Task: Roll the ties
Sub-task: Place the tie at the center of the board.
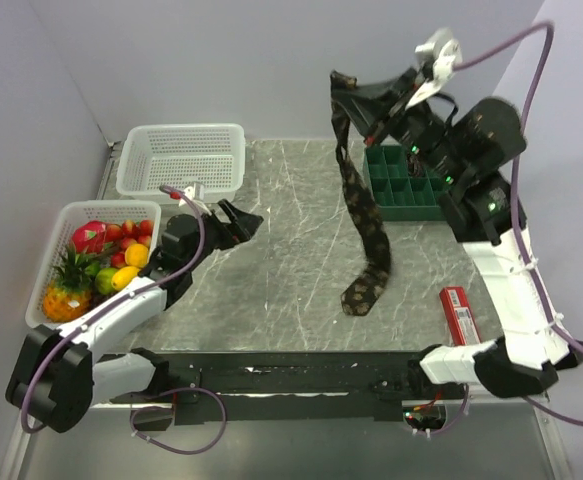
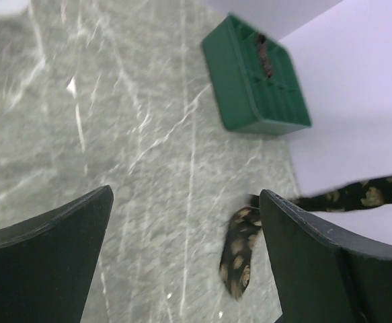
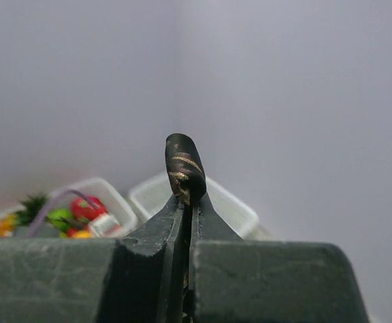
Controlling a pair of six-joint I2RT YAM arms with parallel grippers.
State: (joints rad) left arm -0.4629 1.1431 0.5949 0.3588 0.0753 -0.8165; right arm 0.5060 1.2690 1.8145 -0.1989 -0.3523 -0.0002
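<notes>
A dark tie [image 1: 361, 215] with tan speckles hangs from my right gripper [image 1: 343, 88], raised high at the back. Its wide end [image 1: 364, 288] touches the grey marble table. In the right wrist view the gripper [image 3: 187, 196] is shut on the tie's narrow end [image 3: 183, 168], which pokes up between the fingertips. My left gripper [image 1: 239, 222] is open and empty, low over the table's left side, well left of the tie. In the left wrist view the tie's wide end [image 2: 239, 252] lies between the fingers, beside the right finger [image 2: 317, 269].
A green compartment tray [image 1: 403, 184] stands at the back right, also in the left wrist view [image 2: 256, 87], with something dark in one cell. An empty white basket [image 1: 183, 160] and a white fruit basket [image 1: 96, 260] stand at the left. A red packet [image 1: 458, 312] lies front right.
</notes>
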